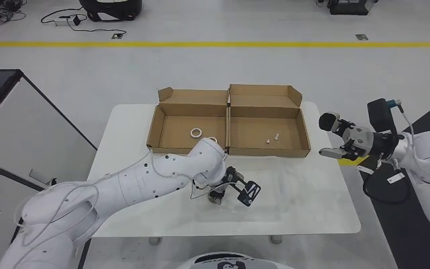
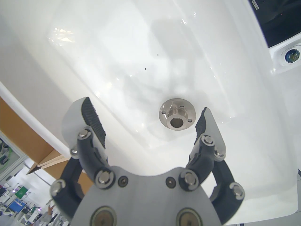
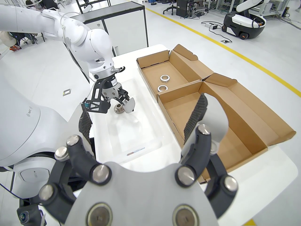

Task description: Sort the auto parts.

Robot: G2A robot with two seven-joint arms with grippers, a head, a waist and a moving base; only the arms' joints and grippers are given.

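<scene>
The left gripper (image 1: 232,193) is spread wide and low over the front middle of the table (image 1: 302,195), one finger on each side of a metal hub (image 1: 216,197). Neither finger touches the hub. It sits nearer one pad (image 2: 203,121) than the other. The hub rests flat on its round flange, with its bored neck and long axis pointing straight up.

Just behind the gripper runs the near wall of the left box (image 1: 156,131), which holds two rings (image 1: 197,132). One lies mid-floor and one against that wall. The right box (image 1: 301,131) touches it side by side, with two small white parts (image 1: 271,139) on its floor.

Bare tabletop runs from the shallow white tray holding the hub to the front and right edges. At the right edge the right gripper (image 1: 330,138) hangs spread wide, holding nothing.
</scene>
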